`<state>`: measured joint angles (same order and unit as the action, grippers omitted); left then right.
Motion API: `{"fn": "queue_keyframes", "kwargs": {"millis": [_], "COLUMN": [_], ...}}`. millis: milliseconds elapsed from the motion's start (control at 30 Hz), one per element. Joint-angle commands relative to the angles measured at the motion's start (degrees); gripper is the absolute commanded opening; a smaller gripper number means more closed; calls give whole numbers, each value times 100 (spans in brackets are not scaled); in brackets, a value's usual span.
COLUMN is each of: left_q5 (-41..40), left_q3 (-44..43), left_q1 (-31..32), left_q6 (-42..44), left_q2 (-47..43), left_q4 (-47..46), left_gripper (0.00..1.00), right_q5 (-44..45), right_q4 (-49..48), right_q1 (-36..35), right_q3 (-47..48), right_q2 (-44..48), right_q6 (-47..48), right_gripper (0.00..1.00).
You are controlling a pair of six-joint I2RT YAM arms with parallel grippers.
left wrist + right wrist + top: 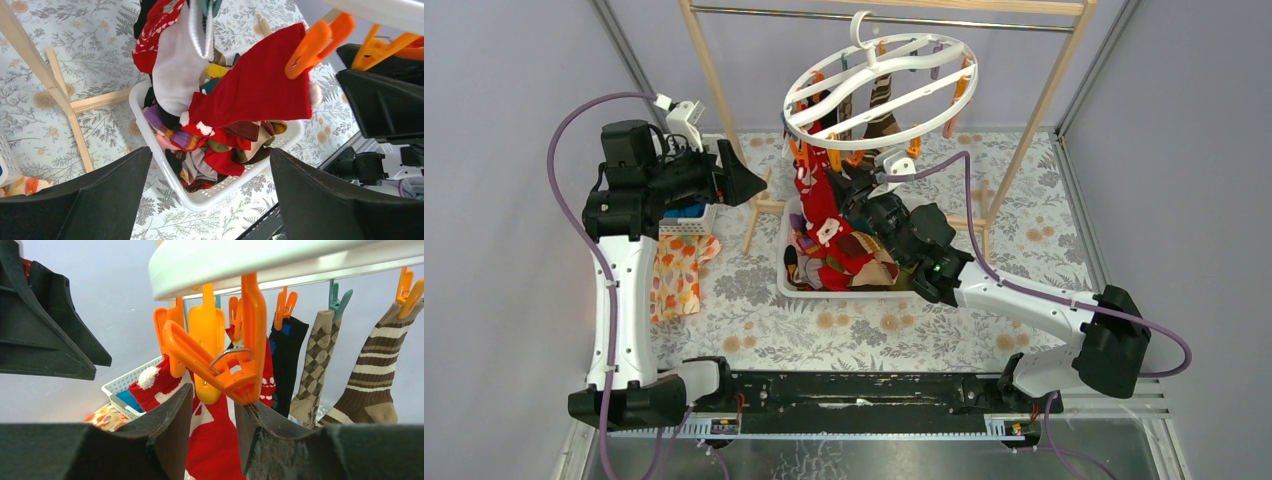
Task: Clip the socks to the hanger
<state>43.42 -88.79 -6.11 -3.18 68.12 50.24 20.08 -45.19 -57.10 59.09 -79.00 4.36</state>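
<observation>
Closing off-centre on the orange plastic clip [220,370], you could knock it aside and swing the white oval plastic hanger [280,260], shaking loose the red fabric sock [260,85] hung there. Your right gripper [212,395] flanks the clip narrowly, contact unclear; your left gripper [210,150] gapes wide.

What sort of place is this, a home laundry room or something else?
Most likely a robotics test booth staged as a laundry corner: two robot arms bolted to the table edge, bare grey walls, and a basket of socks below a clip hanger on a metal rail.
</observation>
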Motion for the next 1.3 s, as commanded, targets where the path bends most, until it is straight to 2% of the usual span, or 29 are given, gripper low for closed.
{"fn": "queue_keyframes", "kwargs": {"millis": [0,333,433,533,600,667,900,1033,1267], "left_q5": [354,788,883,979,1089,1213,1685,1888,1455], "left_q3": [-381,-752,-762,-783,-800,-898,-1288,-1320,-1379], "left_q1": [-39,-32,-34,-33,-39,-37,-39,11,805], "left_q6": [8,-35,-75,-124,-153,-208,-532,-974,-1285], "left_q2": [15,-45,-34,-1,-5,7,-12,-106,109], "left_q4": [292,531,531,531,533,533,493,60,-273], "left_gripper": [95,95,95,94,94,93,91,89,83], "right_q5": [149,187,178,73,19,-49,-90,59,238], "right_q4": [-563,-1279,-1287,-1210,-1106,-1019,-1130,-1258,-1287], "right_q1": [-20,-20,-20,-17,-20,-18,-236,-531,-811], "right_q3": [281,162,173,192,208,181,1,75,248], "right_q2": [-63,-186,-190,-186,-178,-146,-143,-296,-515], "right_q6": [224,339,346,347,321,237,-31,108,193], "right_gripper": [42,47,40,28,15,8,3,2,1]}}
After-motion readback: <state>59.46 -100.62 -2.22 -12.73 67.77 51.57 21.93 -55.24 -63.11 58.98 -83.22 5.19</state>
